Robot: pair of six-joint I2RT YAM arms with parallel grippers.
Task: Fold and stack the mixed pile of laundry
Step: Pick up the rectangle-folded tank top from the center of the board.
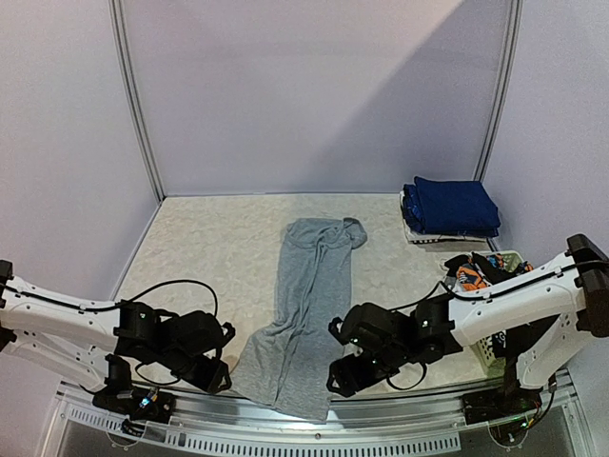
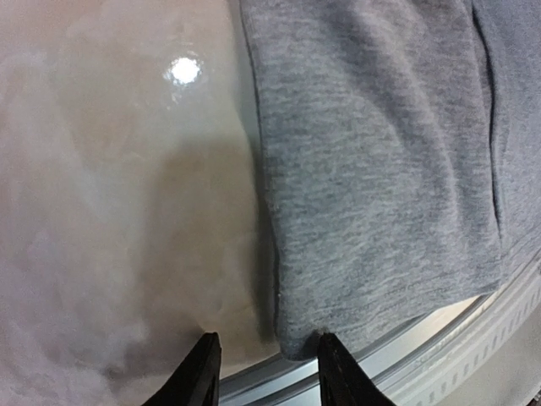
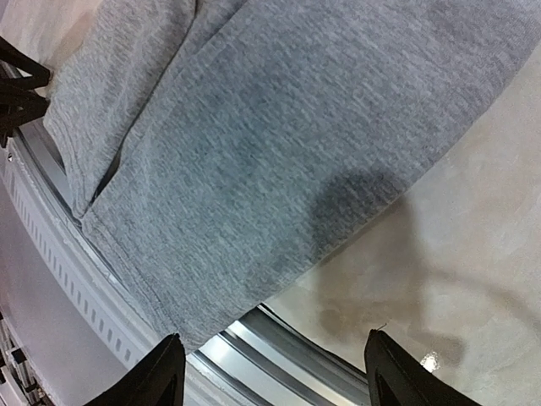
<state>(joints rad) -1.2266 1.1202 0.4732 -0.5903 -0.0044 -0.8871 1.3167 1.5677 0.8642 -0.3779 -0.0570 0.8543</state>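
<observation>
Found the grey shirt point(image 1: 309, 305) laid long and narrow up the desk point(image 1: 209, 238), bunched at its far end, with the near hem spanning from the left end effector point(image 2: 269, 379) to the right end effector point(image 3: 279, 381). It is probably spread flat so a fold can start from that hem. Noted folded navy pieces point(image 1: 452, 207) stacked well beyond the right end effector, and printed pieces point(image 1: 473, 274) in the basket point(image 1: 487, 352) beside it. Saw the left end effector open but narrow, straddling the hem's left corner. The right one gapes wide at the other corner, neither gripping the soft, heathered, lightly creased cloth.
</observation>
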